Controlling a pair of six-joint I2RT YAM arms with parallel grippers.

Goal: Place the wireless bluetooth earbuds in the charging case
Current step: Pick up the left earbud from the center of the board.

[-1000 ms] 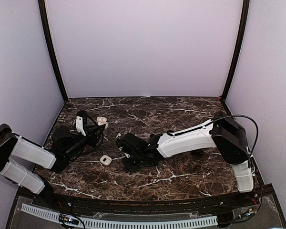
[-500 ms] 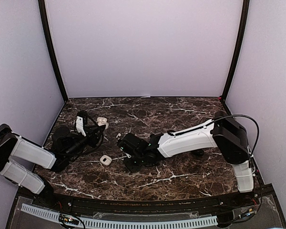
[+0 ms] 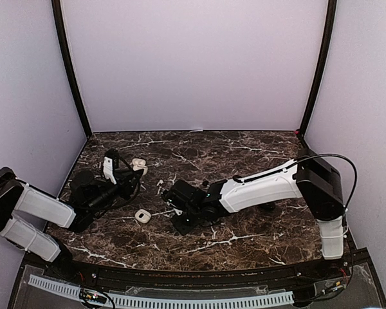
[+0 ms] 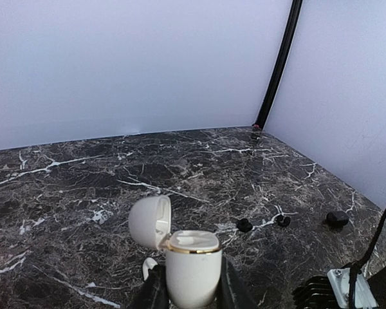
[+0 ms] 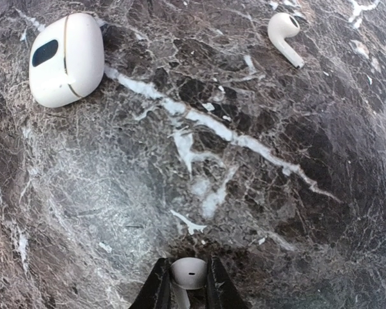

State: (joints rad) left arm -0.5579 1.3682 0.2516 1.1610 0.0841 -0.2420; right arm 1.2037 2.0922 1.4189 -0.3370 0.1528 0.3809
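left gripper (image 4: 192, 295): clamped on the charging case (image 4: 192, 261), keeping it upright with the lid flipped open, guessing so a bud drops straight in
spare case (image 5: 66, 59): closed, lying flat on the table (image 5: 257, 167)
right gripper (image 5: 188, 283): narrow, pinching a white earbud (image 5: 188, 273) low over the table
loose earbud (image 5: 285, 30): on the table, well apart

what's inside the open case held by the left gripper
Inside the open case only a white insert within a gold rim shows; its wells are hidden at this angle.
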